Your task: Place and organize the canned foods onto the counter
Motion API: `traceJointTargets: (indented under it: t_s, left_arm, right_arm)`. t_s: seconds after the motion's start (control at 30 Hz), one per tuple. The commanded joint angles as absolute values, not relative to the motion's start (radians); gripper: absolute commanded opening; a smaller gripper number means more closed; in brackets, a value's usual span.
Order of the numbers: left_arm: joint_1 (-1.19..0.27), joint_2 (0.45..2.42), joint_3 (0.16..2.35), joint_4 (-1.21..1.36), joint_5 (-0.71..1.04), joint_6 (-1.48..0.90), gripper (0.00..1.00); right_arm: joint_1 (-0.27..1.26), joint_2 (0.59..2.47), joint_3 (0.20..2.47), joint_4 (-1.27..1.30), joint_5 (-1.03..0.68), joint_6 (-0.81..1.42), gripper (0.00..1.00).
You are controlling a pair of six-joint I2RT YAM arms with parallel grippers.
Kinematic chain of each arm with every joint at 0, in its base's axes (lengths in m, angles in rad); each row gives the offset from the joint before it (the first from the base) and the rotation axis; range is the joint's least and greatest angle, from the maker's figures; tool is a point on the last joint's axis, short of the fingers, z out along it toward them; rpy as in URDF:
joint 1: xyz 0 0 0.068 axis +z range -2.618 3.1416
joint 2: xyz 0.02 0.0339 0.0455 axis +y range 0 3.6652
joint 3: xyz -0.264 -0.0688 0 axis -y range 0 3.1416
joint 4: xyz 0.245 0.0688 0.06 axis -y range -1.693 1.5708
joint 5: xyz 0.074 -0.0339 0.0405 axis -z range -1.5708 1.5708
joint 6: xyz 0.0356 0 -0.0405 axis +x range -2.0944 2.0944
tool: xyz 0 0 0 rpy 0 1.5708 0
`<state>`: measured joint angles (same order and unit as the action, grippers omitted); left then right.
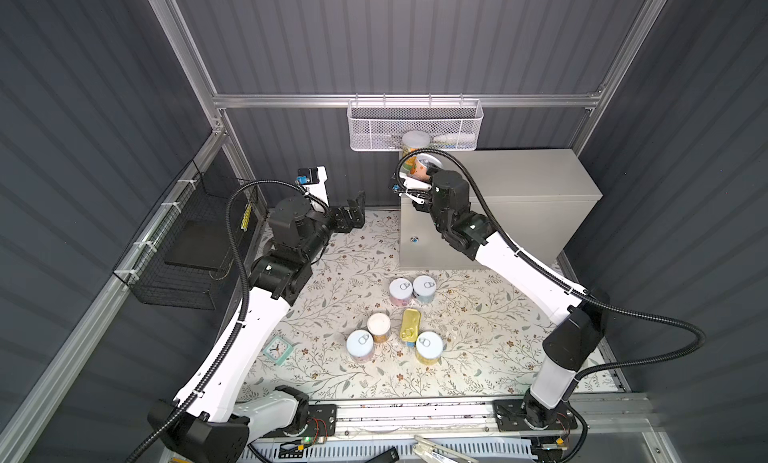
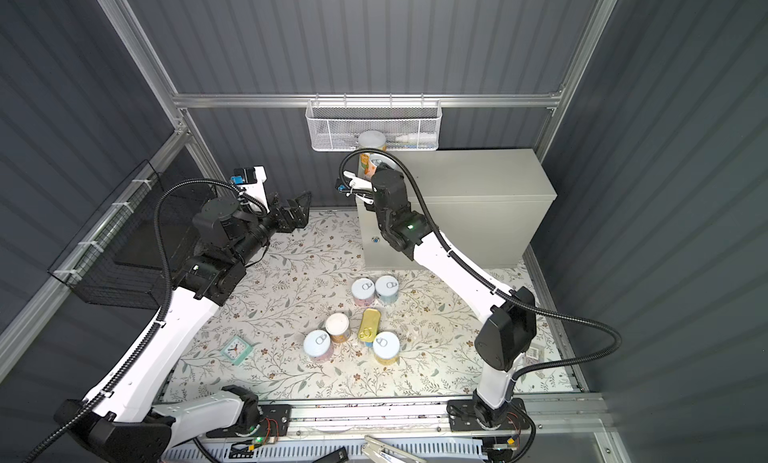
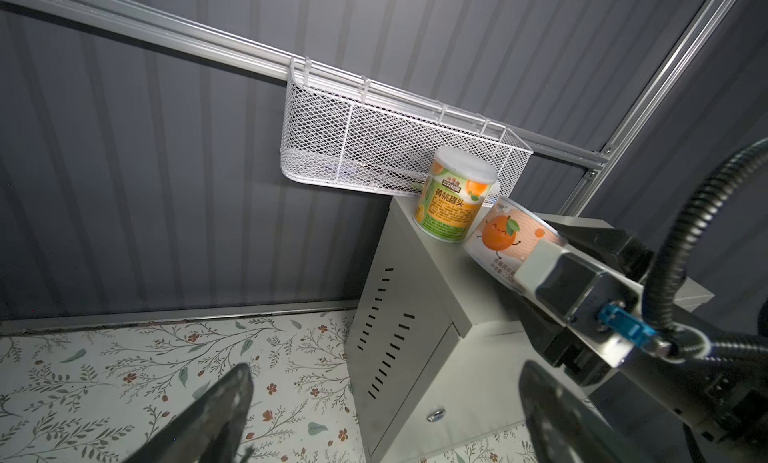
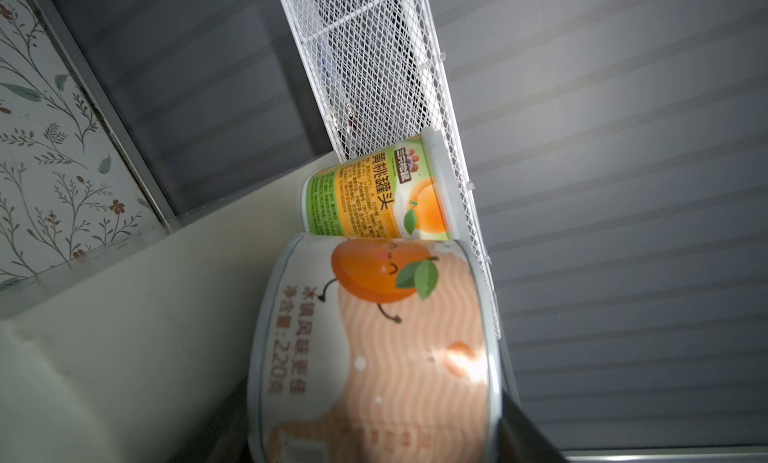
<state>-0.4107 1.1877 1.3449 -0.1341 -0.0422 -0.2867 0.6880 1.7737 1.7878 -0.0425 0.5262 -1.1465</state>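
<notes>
The counter (image 1: 519,174) (image 2: 478,174) is a beige-grey cabinet at the back right. On its back left corner stands a white-lidded peach tin (image 1: 415,141) (image 3: 453,199) (image 4: 374,199). My right gripper (image 1: 417,176) (image 4: 374,432) is shut on an orange-labelled tin (image 1: 426,166) (image 3: 505,236) (image 4: 386,336), held tilted right beside the peach tin, just over the counter top. Several more canned foods (image 1: 401,290) (image 2: 363,290) stand on the floral mat, with a flat gold-topped tin (image 1: 410,324) among them. My left gripper (image 1: 353,209) (image 3: 382,398) hangs open and empty left of the counter.
A white mesh basket (image 1: 415,124) (image 3: 374,141) hangs on the back rail just above the counter's back left corner, close behind the peach tin. A black wire basket (image 1: 187,249) is fixed on the left wall. A small mint clock (image 1: 276,351) lies on the mat.
</notes>
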Motion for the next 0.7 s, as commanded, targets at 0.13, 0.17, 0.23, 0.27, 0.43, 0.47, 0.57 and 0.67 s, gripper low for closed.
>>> traceJointTargets:
  t_s: [0.13,0.17,0.23,0.27,0.43,0.47,0.57,0.67]
  left_arm:
    - [-0.407,1.168,1.33,-0.143,-0.048,-0.261,1.0]
    - [-0.407,1.167,1.331,-0.144,-0.048,-0.256,1.0]
    - [-0.407,1.166,1.331,-0.142,-0.039,-0.248,1.0]
    - [-0.407,1.169,1.334,-0.144,-0.038,-0.247,1.0]
    - [-0.407,1.185,1.35,-0.166,-0.035,-0.246,1.0]
    - [-0.407,1.185,1.351,-0.166,-0.034,-0.247,1.0]
    - [-0.407,1.188,1.35,-0.167,-0.038,-0.247,1.0]
    - [-0.407,1.193,1.35,-0.167,-0.038,-0.248,1.0]
  right_arm:
    - [0.69,1.785,1.83,-0.062,0.531,-1.184,0.69]
    - [0.69,1.787,1.836,-0.058,0.532,-1.181,0.71]
    - [0.689,1.795,1.85,-0.064,0.534,-1.174,0.75]
    - [0.689,1.799,1.853,-0.065,0.536,-1.175,0.77]
    - [0.688,1.813,1.855,-0.03,0.557,-1.19,0.96]
    - [0.687,1.814,1.855,-0.027,0.56,-1.192,0.97]
    - [0.687,1.803,1.853,-0.031,0.559,-1.19,0.99]
    - [0.688,1.781,1.846,-0.037,0.558,-1.189,0.99]
